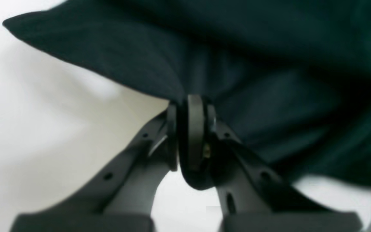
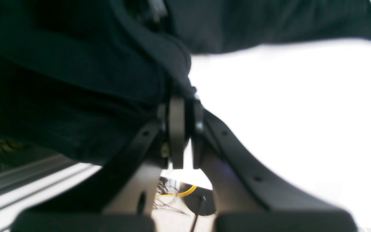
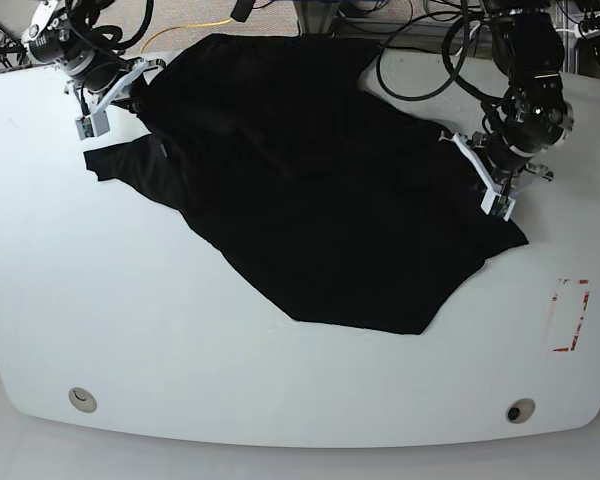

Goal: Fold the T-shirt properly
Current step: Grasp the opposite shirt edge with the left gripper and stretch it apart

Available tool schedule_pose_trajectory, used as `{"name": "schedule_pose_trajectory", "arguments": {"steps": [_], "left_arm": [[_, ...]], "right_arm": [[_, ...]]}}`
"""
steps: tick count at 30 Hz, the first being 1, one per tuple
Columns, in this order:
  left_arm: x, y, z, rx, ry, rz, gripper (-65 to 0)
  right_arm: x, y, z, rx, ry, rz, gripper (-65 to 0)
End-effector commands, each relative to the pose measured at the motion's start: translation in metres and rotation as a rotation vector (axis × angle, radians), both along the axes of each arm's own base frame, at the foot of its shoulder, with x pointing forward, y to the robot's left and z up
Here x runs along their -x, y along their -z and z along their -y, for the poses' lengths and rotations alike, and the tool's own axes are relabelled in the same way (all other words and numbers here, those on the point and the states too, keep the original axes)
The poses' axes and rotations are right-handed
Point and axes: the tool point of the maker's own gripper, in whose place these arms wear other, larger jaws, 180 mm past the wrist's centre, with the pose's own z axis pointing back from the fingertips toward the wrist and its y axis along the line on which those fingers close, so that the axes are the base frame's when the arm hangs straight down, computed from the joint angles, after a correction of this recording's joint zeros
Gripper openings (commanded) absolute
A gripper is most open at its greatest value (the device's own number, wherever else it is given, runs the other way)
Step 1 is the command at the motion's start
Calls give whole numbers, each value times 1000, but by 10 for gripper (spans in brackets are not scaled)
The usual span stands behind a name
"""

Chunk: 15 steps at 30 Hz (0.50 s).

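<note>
The T-shirt (image 3: 310,190) lies spread, plain black side up, across the far and middle part of the table (image 3: 180,340). One sleeve (image 3: 130,165) extends toward the base view's left edge, and a lower corner reaches toward the near right. No print is visible in any view.

The table is a white, rounded-edge surface. Two small round fittings (image 3: 81,399) sit near its front edge, one at each side. A red-outlined rectangle (image 3: 568,315) is marked near its right side, well apart from the cloth. Behind the far edge lie dark cables (image 3: 420,60) and one yellow cable (image 3: 195,25). In the right wrist view, a metal rail (image 2: 27,183) runs below the hanging cloth.

The left gripper (image 1: 192,129) is at the T-shirt's edge on the base view's right. Its arm (image 3: 525,70) comes down from the far right corner. In the left wrist view, the jaws are pressed together on a fold of the black fabric, which rises from the fingertips (image 1: 195,116) and drapes above the white surface.

The right gripper (image 2: 180,125) is at the far left corner of the table, at the shoulder area of the T-shirt. Its jaws are likewise closed on a bunch of black cloth, which hangs over the left finger (image 2: 140,145).
</note>
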Motion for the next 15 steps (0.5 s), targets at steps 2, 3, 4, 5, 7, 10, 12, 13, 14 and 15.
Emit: {"name": "schedule_pose_trajectory", "arguments": {"steps": [2, 3, 4, 5, 7, 10, 12, 13, 14, 15], "left_arm": [[13, -9, -8, -40, 24, -7, -629], [23, -5, -15, -54, 22, -33, -629], [31, -2, -22, -64, 19, -51, -628], [35, -1, -25, -70, 19, -58, -626], [39, 1, -31, -79, 22, -67, -607], [42, 5, -33, -80, 27, -83, -465], [42, 4, -35, -82, 20, -82, -358], [43, 2, -39, -86, 9, -77, -293], [42, 0, -42, -90, 1, -71, -254], [42, -1, -45, -92, -8, -68, -236]], "right_arm": [[-14, -12, 1, 6, -12, 54, -650], [-14, -12, 1, 6, -12, 54, -650], [-15, -13, 1, 6, -12, 57, -650], [-16, -13, 1, 6, -12, 59, -650], [-20, -15, 2, 8, -13, 70, -650], [-22, -16, 2, 8, -13, 74, -650], [-20, -12, 2, 0, -8, 64, -650], [-20, -9, 2, -9, -4, 57, -650], [-19, -5, 2, -18, 1, 47, -650], [-18, -3, 3, -25, 5, 39, -650]]}}
